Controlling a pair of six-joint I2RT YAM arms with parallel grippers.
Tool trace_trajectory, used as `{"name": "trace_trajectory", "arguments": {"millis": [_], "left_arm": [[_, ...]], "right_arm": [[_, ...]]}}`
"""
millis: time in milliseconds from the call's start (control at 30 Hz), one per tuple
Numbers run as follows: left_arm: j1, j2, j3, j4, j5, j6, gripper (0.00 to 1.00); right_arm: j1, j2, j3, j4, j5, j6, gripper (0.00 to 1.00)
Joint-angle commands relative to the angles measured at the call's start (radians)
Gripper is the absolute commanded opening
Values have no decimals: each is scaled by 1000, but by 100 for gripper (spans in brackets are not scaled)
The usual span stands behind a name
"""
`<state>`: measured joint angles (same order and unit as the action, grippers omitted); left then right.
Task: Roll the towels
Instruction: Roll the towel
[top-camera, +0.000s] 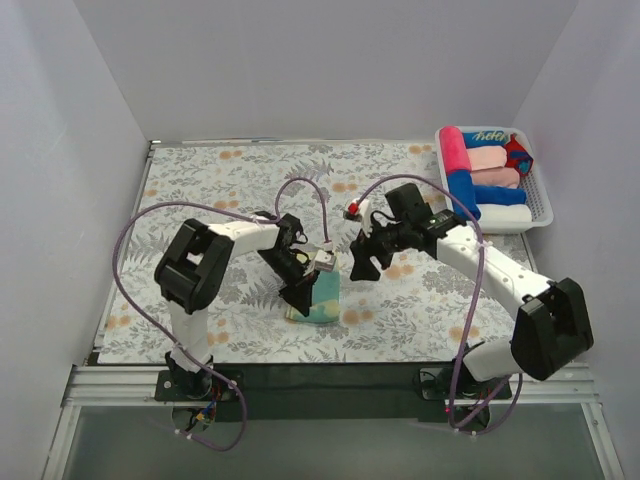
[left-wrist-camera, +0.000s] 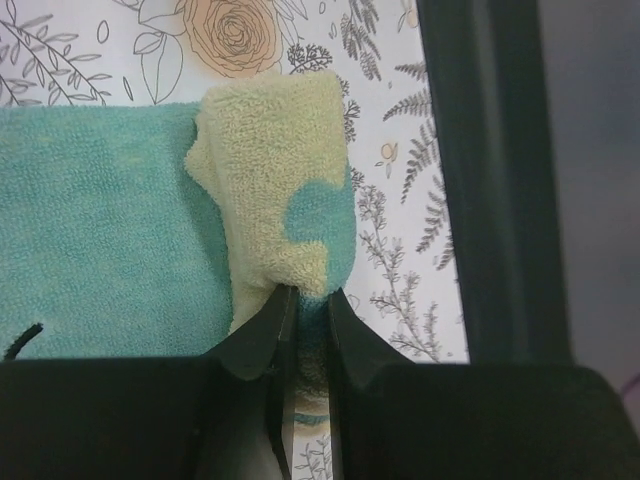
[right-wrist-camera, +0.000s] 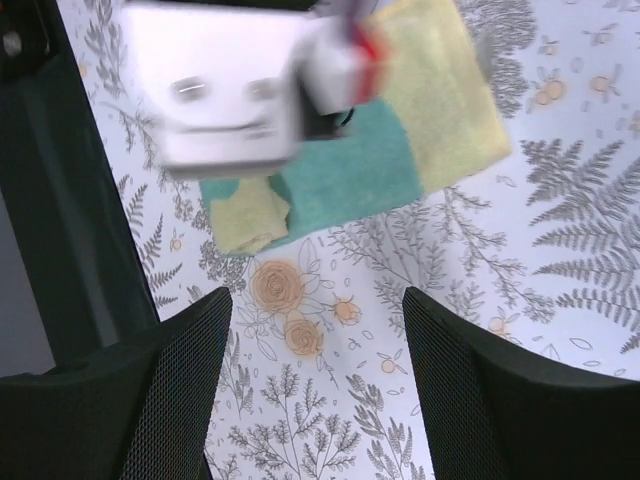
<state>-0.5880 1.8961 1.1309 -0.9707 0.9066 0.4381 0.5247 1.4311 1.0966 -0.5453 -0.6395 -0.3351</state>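
The pale yellow towel with a teal-green patch (top-camera: 323, 296) lies on the floral table near the front middle. My left gripper (top-camera: 300, 296) is shut on its folded-over end. In the left wrist view the folded flap (left-wrist-camera: 285, 200) lies over the flat teal part, pinched between the black fingers (left-wrist-camera: 258, 335). My right gripper (top-camera: 366, 262) is open and empty, hovering to the right of the towel. The right wrist view shows the towel (right-wrist-camera: 370, 165) ahead of its mesh fingers (right-wrist-camera: 170, 390), partly hidden by the left wrist. A blue towel (top-camera: 462, 188) lies in the basket.
A white basket (top-camera: 541, 205) at the back right holds several rolled towels, pink, blue and white. The dark front edge of the table (top-camera: 330, 375) runs just below the towel. Purple cables arc over both arms.
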Motion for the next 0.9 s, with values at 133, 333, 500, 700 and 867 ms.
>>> {"name": "trace_trajectory", "arguments": {"millis": [133, 333, 500, 700, 867], "left_arm": [[54, 326, 139, -209, -32, 68, 2], [85, 426, 225, -267, -12, 116, 6], [103, 455, 245, -272, -5, 133, 9], [128, 442, 256, -266, 9, 137, 13], [174, 325, 227, -224, 67, 128, 35]], "right_arm": [[323, -64, -113, 105, 328, -113, 63], [490, 3, -167, 280, 498, -171, 67], [589, 78, -234, 424, 544, -238, 68], [607, 169, -270, 475, 526, -255, 35], [604, 150, -288, 409, 440, -243, 1]]}}
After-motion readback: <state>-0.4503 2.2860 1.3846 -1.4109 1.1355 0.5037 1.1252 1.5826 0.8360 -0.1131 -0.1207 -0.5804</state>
